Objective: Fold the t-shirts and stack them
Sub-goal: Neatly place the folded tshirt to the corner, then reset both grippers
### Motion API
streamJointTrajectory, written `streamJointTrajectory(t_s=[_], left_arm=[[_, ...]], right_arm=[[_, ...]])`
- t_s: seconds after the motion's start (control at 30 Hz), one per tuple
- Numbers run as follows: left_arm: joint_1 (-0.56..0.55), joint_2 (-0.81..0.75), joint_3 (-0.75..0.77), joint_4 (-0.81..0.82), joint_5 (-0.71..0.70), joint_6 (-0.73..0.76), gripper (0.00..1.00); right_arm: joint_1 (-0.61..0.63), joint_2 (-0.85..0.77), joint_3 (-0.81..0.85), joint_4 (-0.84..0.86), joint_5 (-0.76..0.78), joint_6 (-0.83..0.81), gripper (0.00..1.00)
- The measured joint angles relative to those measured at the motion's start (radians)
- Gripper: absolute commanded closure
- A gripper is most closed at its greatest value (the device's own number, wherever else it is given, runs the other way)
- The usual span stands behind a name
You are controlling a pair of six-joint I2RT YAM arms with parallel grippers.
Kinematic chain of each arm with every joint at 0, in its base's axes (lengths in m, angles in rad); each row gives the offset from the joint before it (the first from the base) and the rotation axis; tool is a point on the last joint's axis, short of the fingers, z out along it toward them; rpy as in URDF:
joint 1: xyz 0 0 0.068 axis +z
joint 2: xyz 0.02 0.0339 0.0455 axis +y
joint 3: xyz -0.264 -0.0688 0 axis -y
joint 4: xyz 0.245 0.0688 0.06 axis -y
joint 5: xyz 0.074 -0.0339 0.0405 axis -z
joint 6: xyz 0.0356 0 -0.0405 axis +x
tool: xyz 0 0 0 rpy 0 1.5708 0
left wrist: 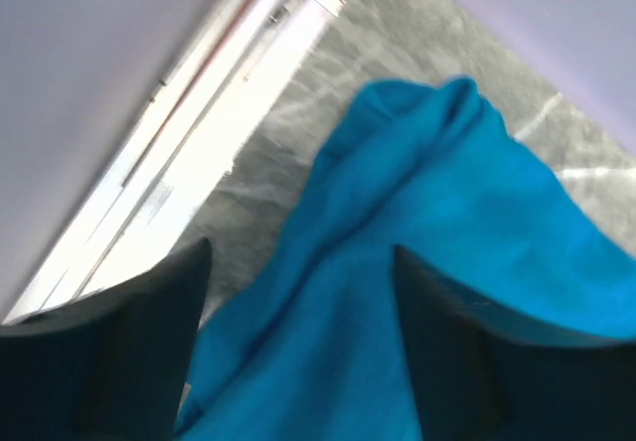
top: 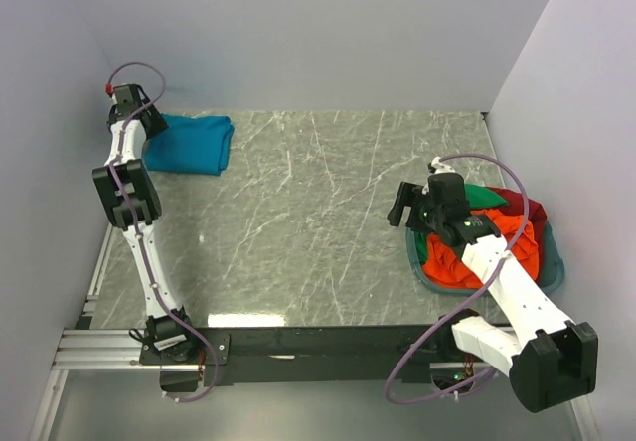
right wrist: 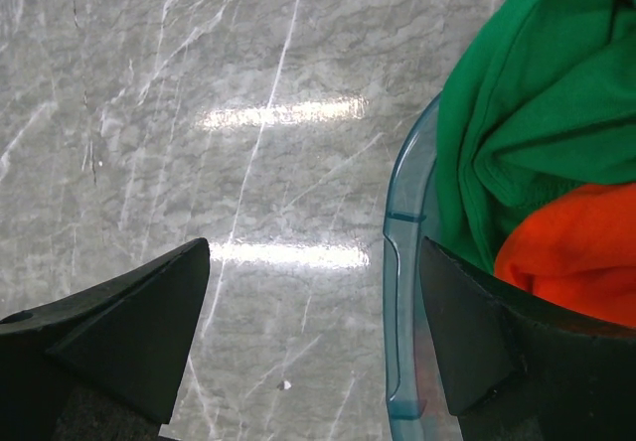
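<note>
Top view: found the left gripper (top: 144, 123) spread wide and empty, with the folded teal-blue t-shirt (top: 194, 143) just beside it. Found the right gripper (top: 402, 206) also spread and empty, just short of the basket (top: 419, 270) holding the orange-red t-shirt (top: 497, 247), green t-shirt (top: 482, 196) and dark red t-shirt (top: 527, 208).

Left wrist: saw teal cloth (left wrist: 447, 193) beneath and ahead of the parted fingers (left wrist: 149, 352).

Right wrist: saw bare table (right wrist: 199, 83) under one finger and the basket rim (right wrist: 397, 292) under the other (green (right wrist: 527, 93) and orange-red (right wrist: 576, 252) just beyond).

Judged the step to be fetching the next shirt. Best done by moving past the rim, pinching one raised green fold, then lifting slowly to shed the orange-red one.
</note>
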State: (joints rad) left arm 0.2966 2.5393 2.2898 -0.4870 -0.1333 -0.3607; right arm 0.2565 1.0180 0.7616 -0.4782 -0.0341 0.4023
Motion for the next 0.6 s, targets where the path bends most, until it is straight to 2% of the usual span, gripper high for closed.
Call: streamJointTrajectory(t_s=[0.07, 0.1, 0.3, 0.6], left_arm=[[0.009, 0.000, 0.001, 0.008, 0.001, -0.003, 0.02], [0.011, -0.003, 0.001, 0.008, 0.001, -0.007, 0.01], [0.024, -0.094, -0.039, -0.004, 0.053, -0.063, 0.01], [-0.027, -0.609, -0.276, 0.076, 0.321, -0.215, 0.00]], right_arm=[[0.000, -0.003, 0.011, -0.021, 0.005, 0.002, 0.08], [0.000, -0.006, 0.017, -0.032, 0.008, 0.003, 0.08], [0.000, -0.072, 0.045, -0.077, 0.047, 0.021, 0.06], [-0.002, -0.188, 0.063, -0.100, 0.137, 0.080, 0.05]])
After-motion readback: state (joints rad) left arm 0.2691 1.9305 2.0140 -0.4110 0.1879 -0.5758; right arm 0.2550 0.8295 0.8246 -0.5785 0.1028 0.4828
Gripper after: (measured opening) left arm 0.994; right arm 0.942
